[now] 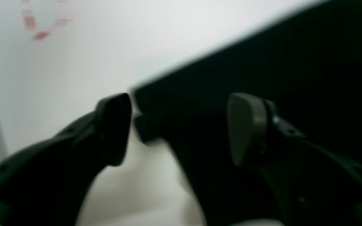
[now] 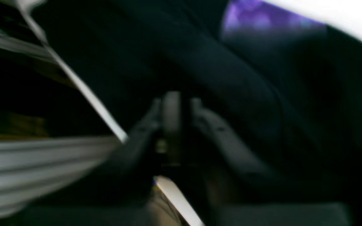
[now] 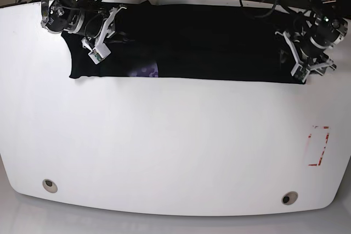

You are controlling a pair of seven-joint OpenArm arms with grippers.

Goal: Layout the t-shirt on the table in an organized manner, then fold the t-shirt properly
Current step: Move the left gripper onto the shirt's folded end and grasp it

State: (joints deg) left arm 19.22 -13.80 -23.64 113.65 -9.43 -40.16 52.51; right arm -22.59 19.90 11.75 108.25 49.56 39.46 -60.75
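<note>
The black t-shirt [image 3: 208, 42] lies as a long strip along the far side of the white table [image 3: 175, 146], with a purple patch [image 3: 145, 71] near its front edge. My left gripper [image 1: 181, 125] is open, its jaws straddling a corner edge of the t-shirt [image 1: 262, 56]; in the base view it [image 3: 292, 60] is at the shirt's right end. My right gripper [image 2: 176, 106] looks shut on dark t-shirt cloth [image 2: 247, 88], with the purple patch [image 2: 256, 15] beyond it; in the base view it [image 3: 122, 21] is over the shirt's left end.
A red dashed rectangle [image 3: 318, 146] is marked near the table's right edge and also shows blurred in the left wrist view [image 1: 39, 25]. Two metal grommets [image 3: 50, 185] [image 3: 289, 198] sit near the front edge. Cables hang behind the table's far edge.
</note>
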